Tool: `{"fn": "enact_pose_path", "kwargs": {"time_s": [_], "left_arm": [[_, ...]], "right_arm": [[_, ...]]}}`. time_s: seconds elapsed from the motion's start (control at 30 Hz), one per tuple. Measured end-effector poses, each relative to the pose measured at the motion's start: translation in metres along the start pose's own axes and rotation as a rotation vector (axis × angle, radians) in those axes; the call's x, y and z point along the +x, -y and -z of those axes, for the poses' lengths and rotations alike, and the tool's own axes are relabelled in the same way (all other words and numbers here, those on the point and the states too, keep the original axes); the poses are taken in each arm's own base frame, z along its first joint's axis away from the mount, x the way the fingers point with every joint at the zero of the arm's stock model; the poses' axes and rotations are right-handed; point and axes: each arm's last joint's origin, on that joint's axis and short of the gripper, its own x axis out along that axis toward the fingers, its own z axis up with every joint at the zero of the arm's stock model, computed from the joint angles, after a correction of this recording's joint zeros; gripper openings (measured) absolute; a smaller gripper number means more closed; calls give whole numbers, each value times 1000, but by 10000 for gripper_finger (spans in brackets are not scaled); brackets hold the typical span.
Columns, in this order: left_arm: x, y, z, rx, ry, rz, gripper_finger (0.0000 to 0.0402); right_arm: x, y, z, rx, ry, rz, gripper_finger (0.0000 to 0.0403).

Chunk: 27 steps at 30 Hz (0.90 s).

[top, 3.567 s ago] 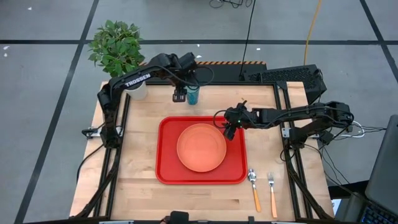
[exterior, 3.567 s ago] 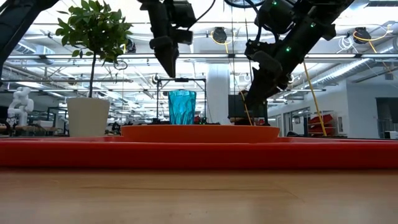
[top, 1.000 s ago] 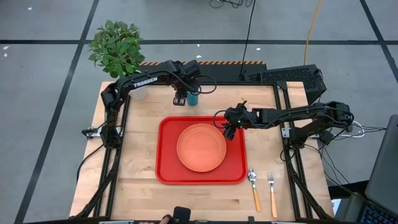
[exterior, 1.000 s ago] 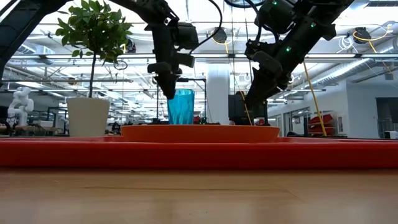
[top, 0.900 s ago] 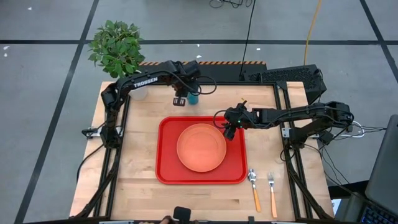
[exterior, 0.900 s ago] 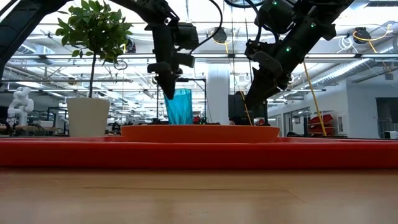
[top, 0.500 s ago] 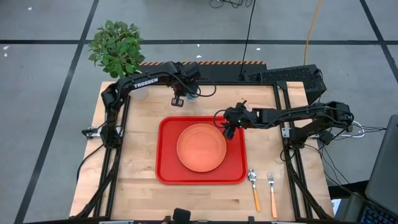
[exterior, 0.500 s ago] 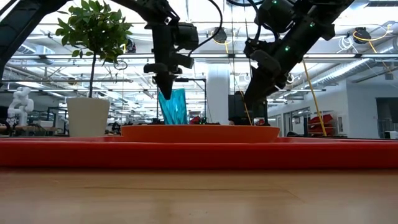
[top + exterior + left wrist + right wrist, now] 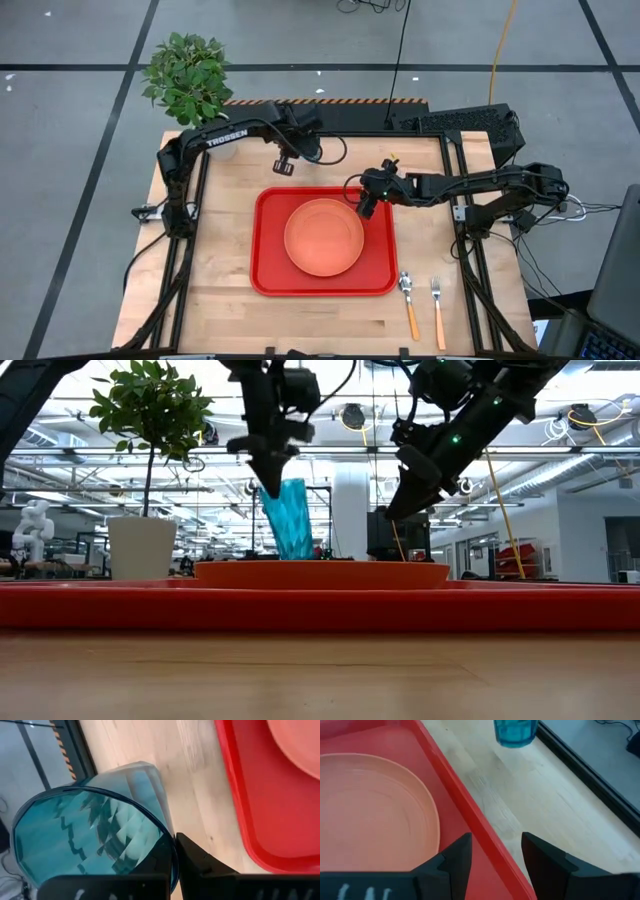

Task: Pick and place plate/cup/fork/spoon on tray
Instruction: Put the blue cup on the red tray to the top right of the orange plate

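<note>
Table (image 9: 220, 250): pale wood, matt, with fine visible grain and plank seams. Tray (image 9: 270, 270): bright red plastic, smooth, with a slight sheen along the raised rim. Plate (image 9: 323, 238): orange-salmon plastic, satin finish, faint concentric rings showing in the right wrist view. Cup (image 9: 95, 840): translucent teal plastic, faceted and glossy, the wall catching light. Spoon (image 9: 409, 303) and fork (image 9: 437, 305): shiny metal heads on orange handles that look like plastic. Fingers (image 9: 545, 862): dark matt plastic. Plant pot (image 9: 141, 547): white, smooth, matt.
</note>
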Motion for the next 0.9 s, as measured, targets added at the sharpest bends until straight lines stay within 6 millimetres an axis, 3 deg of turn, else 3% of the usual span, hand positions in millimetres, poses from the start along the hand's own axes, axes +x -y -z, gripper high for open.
{"fn": "enact_pose_path", "kwargs": {"time_s": [0.2,0.37,0.53,0.73,0.9], "left_arm": [[-28,4,-11,19,70,5,8],[-45,14,-27,43,148,2,8],[-45,30,-43,95,180,33,8],[-39,41,-59,136,210,32,8],[-36,49,-69,187,222,30,8]], "right_arm": [[-7,3,2,3,-32,4,164],[-28,13,8,57,-102,26,164],[-64,31,22,162,-198,126,164],[-110,54,35,355,-167,223,164],[-124,56,39,421,-100,177,164]]}}
